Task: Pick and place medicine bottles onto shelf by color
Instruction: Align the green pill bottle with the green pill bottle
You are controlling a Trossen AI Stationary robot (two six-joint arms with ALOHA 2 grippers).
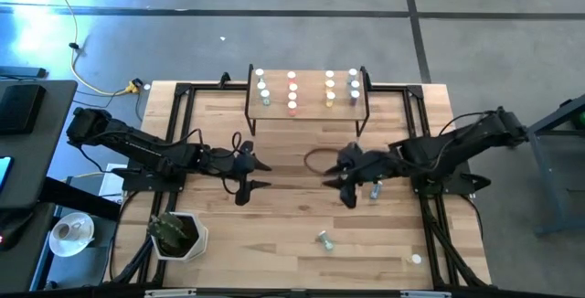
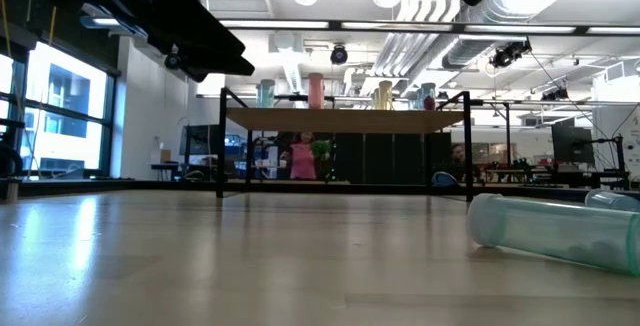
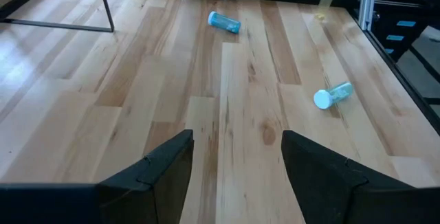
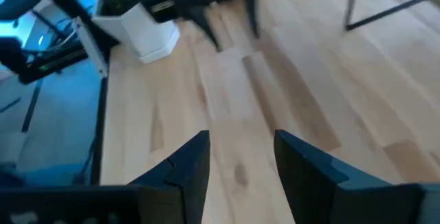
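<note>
Bottles (image 1: 323,239), small cylinders, lie on butcher-block table (image 1: 274,216).

The whole surface (image 1: 302,225) is seen straight down from overhead, the shelf (image 1: 308,86) lying at upper centre. From board height, a level view is taken across toward the same shelf (image 2: 345,120) and the room behind. Each wrist view is aimed closely over the planks, between its own fingers.

the wooden bench (image 1: 274,216) carries a small shelf (image 1: 309,106) lined with bottles (image 1: 292,92), three loose bottles (image 1: 324,239), and a white pot (image 1: 179,236).
</note>
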